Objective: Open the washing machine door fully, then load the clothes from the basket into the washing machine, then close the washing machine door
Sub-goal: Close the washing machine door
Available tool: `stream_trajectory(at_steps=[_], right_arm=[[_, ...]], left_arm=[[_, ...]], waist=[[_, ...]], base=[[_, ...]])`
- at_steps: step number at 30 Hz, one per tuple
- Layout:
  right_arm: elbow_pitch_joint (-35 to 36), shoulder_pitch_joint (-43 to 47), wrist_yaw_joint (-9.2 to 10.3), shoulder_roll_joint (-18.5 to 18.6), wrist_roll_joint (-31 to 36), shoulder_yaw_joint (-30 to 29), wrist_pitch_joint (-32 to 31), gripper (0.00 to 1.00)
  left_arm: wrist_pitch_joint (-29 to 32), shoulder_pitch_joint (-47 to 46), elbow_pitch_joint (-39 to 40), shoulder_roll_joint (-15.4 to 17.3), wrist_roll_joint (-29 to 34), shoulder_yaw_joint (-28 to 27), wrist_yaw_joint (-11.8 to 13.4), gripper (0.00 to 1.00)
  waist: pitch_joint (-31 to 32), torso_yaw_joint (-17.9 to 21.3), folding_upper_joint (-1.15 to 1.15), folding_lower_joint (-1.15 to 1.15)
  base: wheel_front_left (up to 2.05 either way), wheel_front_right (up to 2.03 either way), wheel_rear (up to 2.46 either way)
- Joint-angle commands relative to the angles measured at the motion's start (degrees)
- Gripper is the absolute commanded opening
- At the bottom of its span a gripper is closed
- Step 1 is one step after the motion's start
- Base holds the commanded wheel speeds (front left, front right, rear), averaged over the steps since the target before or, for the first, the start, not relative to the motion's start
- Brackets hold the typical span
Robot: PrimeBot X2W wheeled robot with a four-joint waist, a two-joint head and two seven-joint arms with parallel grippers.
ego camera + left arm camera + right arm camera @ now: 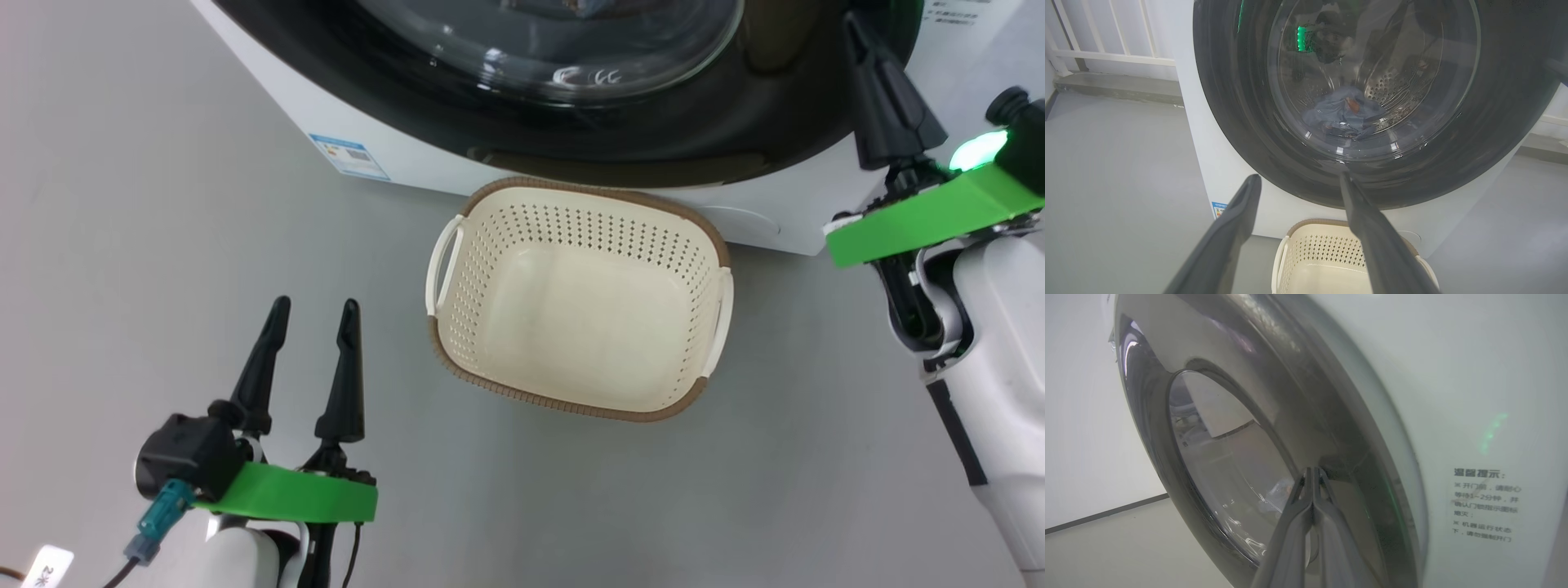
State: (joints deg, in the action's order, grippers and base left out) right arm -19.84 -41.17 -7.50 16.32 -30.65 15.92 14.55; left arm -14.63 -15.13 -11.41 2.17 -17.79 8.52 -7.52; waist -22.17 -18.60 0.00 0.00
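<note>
The door (pixel 653 139) sits shut on the washer (pixel 392 139), at 12 o'clock from the basket (pixel 571 237). The clothes (pixel 1345 112) lie in the drum (pixel 1392 87), seen through the door. At 7 o'clock the left gripper (pixel 317 304) hangs with its fingers apart. At 2 o'clock the right gripper (pixel 851 23), fingers pressed together, meets the door's rim.

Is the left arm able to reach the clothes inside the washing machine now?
Probably not. The clothes lie in the drum behind the washing machine door, which looks closed, so the open left end effector would meet the door first.
</note>
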Motion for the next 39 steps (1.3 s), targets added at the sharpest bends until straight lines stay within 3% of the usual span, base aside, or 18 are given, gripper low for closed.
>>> stream_trajectory(at_steps=[1, 12, 24, 25, 28, 29, 31, 39], right_arm=[[0.9, -1.4, 0.01, -0.4, 0.7, -0.3, 0.4, 0.0], [0.8, -3.0, 0.01, -0.4, 1.3, -1.0, 0.4, 0.0], [2.5, 5.0, 0.01, -2.4, 0.8, 1.7, 0.4, 0.0], [2.5, 6.0, 0.01, -2.6, 0.8, 2.0, 0.4, 0.07], [2.5, 8.8, 0.01, -3.4, 0.5, 2.0, 0.4, 0.46], [2.6, 9.7, 0.01, -3.6, 0.4, 2.0, 0.4, 0.61], [2.7, 11.3, 0.01, -4.0, 0.3, 2.0, 0.4, 1.0], [2.8, 16.5, 0.01, -4.8, 0.4, 1.1, 0.4, 1.0]], left_arm=[[-0.4, -1.2, 1.8, 0.7, -0.4, -1.7, 0.0, 1.0], [-0.4, -2.3, 1.5, 0.7, -0.7, -1.2, 0.0, 1.0], [-0.4, -0.1, -1.0, 1.0, 0.5, -3.3, 0.0, 1.0], [-0.4, 0.2, -1.2, 1.2, 0.6, -3.6, 0.0, 1.0], [-0.4, 1.3, -1.8, 1.8, 0.8, -4.5, 0.0, 1.0], [-0.4, 1.7, -2.0, 2.0, 0.8, -4.7, 0.0, 1.0], [-0.4, 2.3, -2.3, 2.5, 0.8, -5.2, 0.0, 1.0], [-0.4, 4.1, -3.2, 4.5, 0.4, -6.9, 0.0, 1.0]], waist=[[-0.6, -0.4, 0.0, 0.0], [-1.8, -0.6, 0.0, 0.0], [2.5, 2.3, 0.0, 0.0], [3.0, 2.7, 0.0, 0.0], [4.7, 4.0, 0.0, 0.0], [5.2, 4.5, 0.0, 0.0], [6.2, 5.4, 0.0, 0.0], [9.1, 9.0, 0.0, 0.0]], base=[[0.0, 0.0, 0.0], [0.0, 0.0, 0.0], [0.0, 0.0, 0.0], [0.0, 0.0, 0.0], [0.0, 0.0, 0.0], [0.0, 0.0, 0.0], [0.0, 0.0, 0.0], [0.0, 0.0, 0.0]])
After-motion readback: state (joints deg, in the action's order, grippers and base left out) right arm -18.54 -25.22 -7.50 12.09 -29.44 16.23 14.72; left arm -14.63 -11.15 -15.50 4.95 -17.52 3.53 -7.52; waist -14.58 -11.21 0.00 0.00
